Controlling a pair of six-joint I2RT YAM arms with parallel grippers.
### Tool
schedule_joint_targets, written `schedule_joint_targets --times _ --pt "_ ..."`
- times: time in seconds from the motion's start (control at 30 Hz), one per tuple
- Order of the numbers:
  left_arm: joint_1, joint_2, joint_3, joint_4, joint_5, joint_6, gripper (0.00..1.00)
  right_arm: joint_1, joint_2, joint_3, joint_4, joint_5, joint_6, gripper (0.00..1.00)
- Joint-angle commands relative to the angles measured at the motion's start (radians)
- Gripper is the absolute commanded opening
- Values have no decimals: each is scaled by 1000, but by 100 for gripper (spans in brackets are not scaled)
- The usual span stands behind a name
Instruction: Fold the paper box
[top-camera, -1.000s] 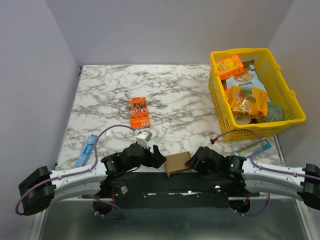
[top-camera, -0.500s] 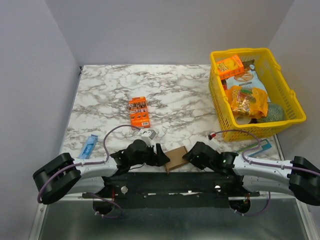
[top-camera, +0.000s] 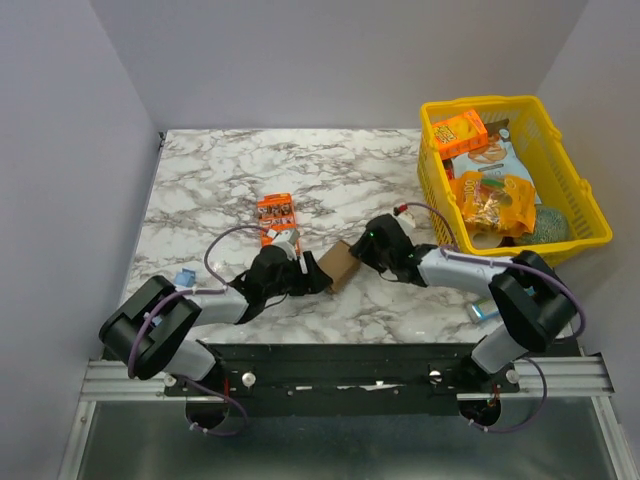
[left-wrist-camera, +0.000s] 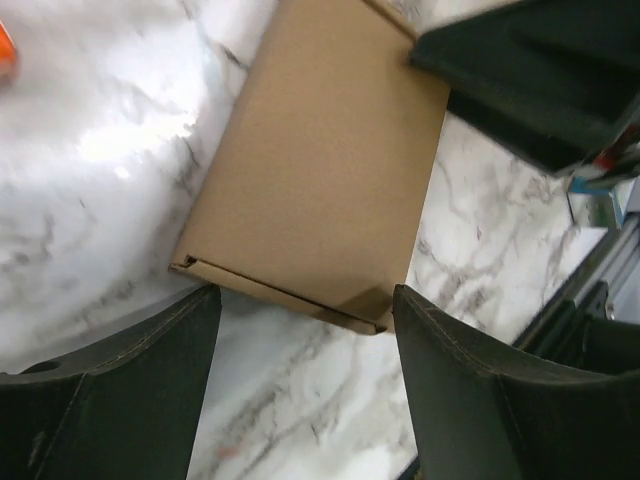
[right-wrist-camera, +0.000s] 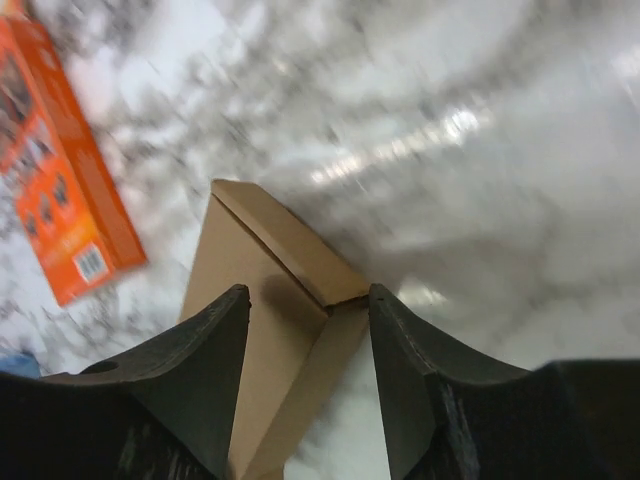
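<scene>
White marbled tabletop: your left gripper, spread, faces the flat brown cardboard box; your right gripper, spread, straddles its end.

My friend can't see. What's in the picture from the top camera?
Two robot arms meet at a brown paper box on a marble table, left end effector and right end effector at its opposite sides. An orange packet lies behind it; a yellow basket of snacks sits far right.

Yellow basket, orange packet, marble table
</scene>
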Motion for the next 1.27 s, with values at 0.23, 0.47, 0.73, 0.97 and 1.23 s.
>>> schedule_joint_targets --times 0.23,0.47,0.73,0.97,1.23 --pt "134 46 251 -88 48 299 88 -66 115 325 45 -66 -361 72" --pt "195 -133 305 -304 -42 363 98 -67 -94 288 -60 0 -517 80" --pt "451 -336 372 -487 -12 319 99 -202 -399 222 -115 -69 -626 91" --pt "488 -411 470 -651 -7 340 99 -294 -562 179 -162 -61 -700 97" --pt "487 -407 613 -840 -30 403 99 -307 -682 127 -170 -3 -729 100"
